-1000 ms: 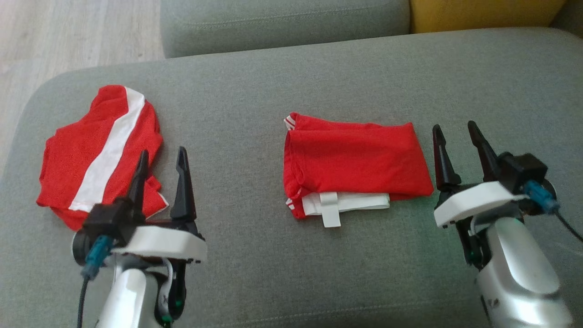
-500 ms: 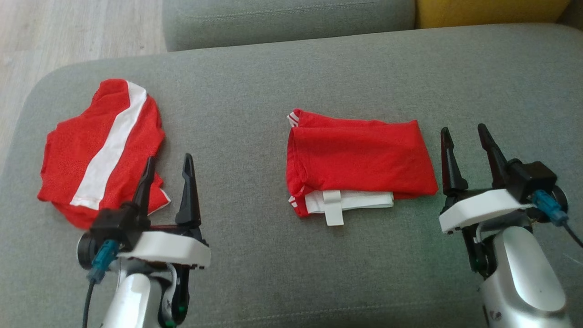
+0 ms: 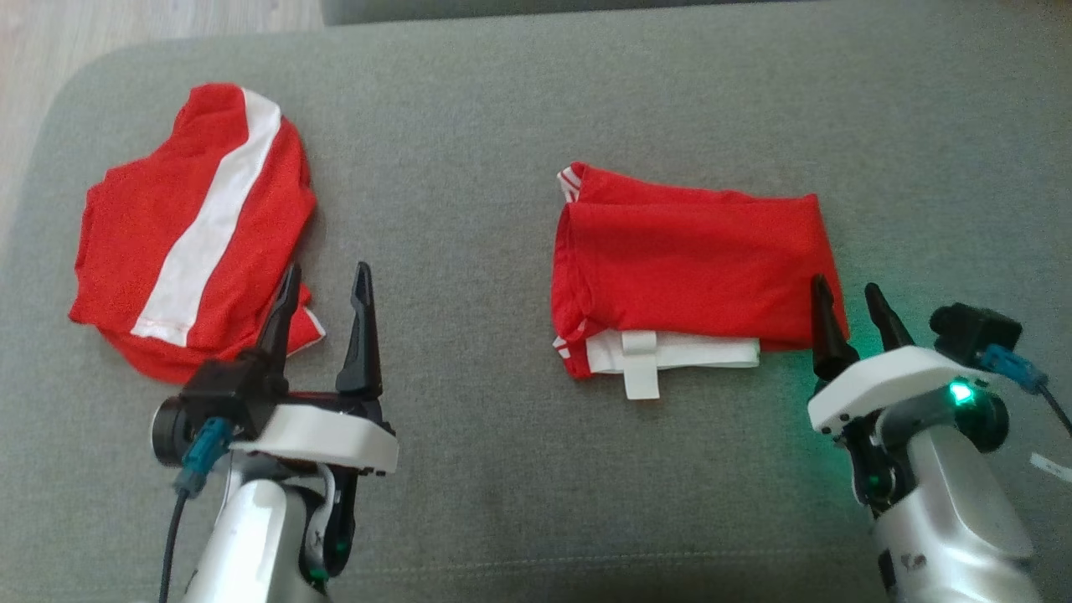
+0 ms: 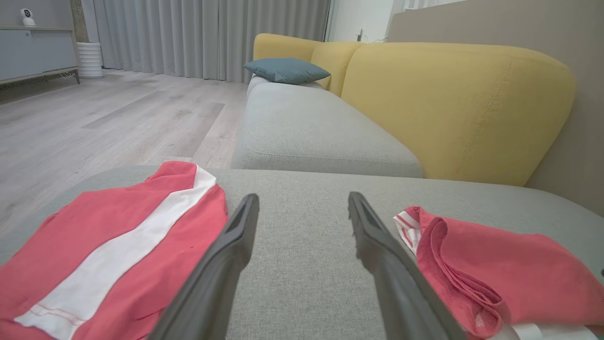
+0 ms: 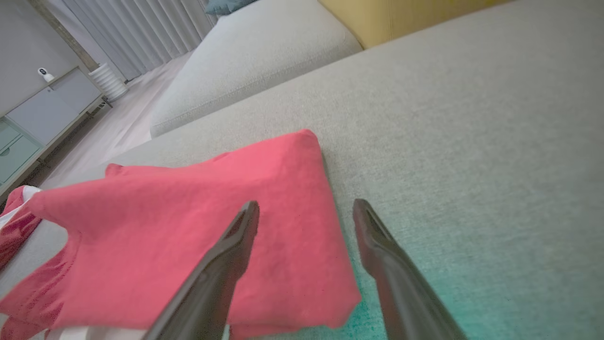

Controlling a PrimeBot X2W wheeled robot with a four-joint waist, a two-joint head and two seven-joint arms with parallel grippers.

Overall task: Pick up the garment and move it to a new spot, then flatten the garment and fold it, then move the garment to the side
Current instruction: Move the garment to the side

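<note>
My right hand (image 3: 845, 289): fingers apart, empty, tips at the near right corner of the folded red fabric garment (image 3: 687, 260) with white trim. My left hand (image 3: 327, 272): fingers apart, empty, just beside a red cloth piece with a broad white stripe (image 3: 193, 226). I see both cloths lying on the grey fabric sofa seat (image 3: 469, 151).

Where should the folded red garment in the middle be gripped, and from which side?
Grip the folded red garment at its near right corner, coming in from the right. That end looks like one closed fold, so the layers should lift together; the left end shows separate trimmed edges and a white tab sticks out. The right gripper stands open there.
</note>
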